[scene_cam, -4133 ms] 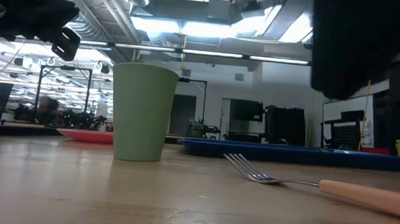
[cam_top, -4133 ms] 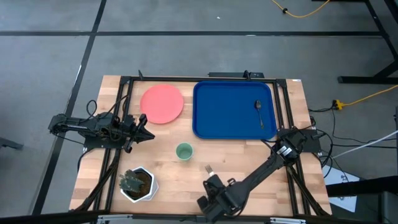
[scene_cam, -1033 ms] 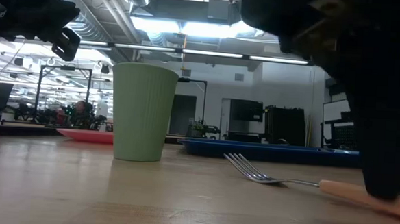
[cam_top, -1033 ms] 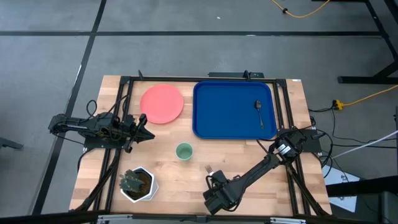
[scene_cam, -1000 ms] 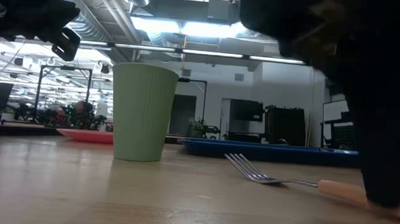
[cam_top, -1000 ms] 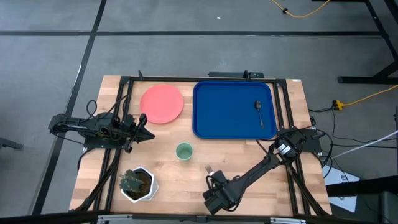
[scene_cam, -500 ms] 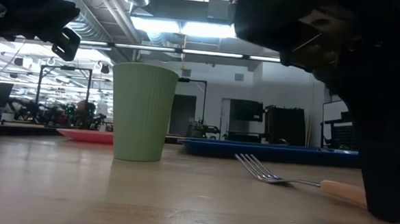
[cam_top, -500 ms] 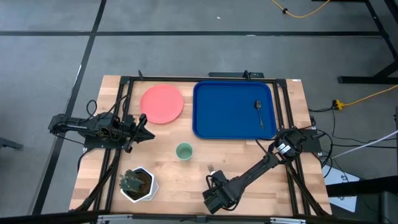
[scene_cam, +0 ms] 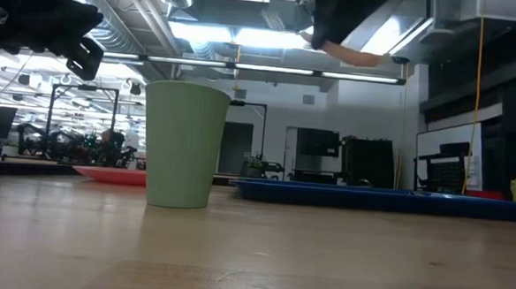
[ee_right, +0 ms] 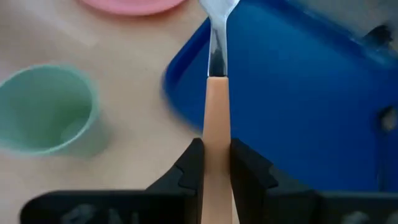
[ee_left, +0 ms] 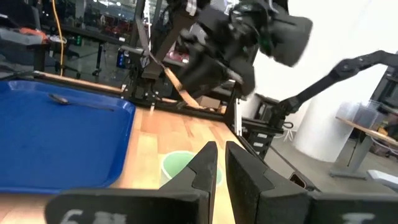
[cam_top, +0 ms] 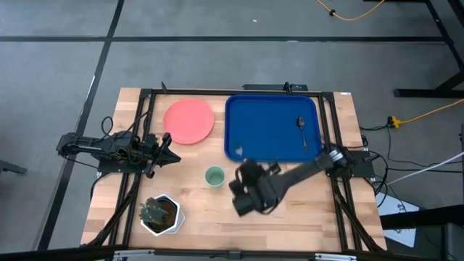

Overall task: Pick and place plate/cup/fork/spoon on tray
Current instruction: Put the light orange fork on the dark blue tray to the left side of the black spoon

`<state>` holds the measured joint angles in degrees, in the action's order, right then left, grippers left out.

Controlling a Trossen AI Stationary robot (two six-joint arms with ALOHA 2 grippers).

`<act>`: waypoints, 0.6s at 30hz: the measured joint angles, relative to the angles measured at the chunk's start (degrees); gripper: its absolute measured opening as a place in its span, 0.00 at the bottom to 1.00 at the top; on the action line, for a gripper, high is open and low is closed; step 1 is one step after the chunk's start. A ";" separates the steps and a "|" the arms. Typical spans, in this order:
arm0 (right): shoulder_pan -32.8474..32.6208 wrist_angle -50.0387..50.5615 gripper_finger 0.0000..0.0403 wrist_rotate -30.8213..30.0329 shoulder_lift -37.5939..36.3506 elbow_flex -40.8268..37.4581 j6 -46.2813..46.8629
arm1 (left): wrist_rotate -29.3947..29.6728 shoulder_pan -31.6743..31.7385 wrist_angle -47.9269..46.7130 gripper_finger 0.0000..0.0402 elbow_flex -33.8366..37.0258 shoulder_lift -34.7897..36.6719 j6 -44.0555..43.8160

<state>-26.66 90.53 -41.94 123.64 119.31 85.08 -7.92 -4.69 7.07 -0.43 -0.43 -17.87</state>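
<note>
Right gripper (ee_right: 216, 163) clamped on tan handle of fork (ee_right: 217, 93), carried in the air clear of the table, tines leading toward tray (cam_top: 261, 130); seen from above just off the tray's near corner, beside cup (cam_top: 214, 176). Step in hand, by judgement: transport of fork to tray. Next move: carry over the raised rim, lower to bare blue floor clear of spoon (cam_top: 302, 130), then release. Plate (cam_top: 189, 120) and cup not yet on tray. Left gripper (ee_left: 217, 163) waiting at the table's left side, fingers nearly together, holding nothing.
</note>
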 joint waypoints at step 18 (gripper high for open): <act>19.38 -21.63 0.14 14.25 -36.40 -58.70 7.42 | 0.94 0.00 -0.39 0.07 0.00 -0.04 -0.02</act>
<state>-7.28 68.90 -27.68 87.25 60.60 92.49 -6.98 -4.69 6.68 -0.43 -0.47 -17.89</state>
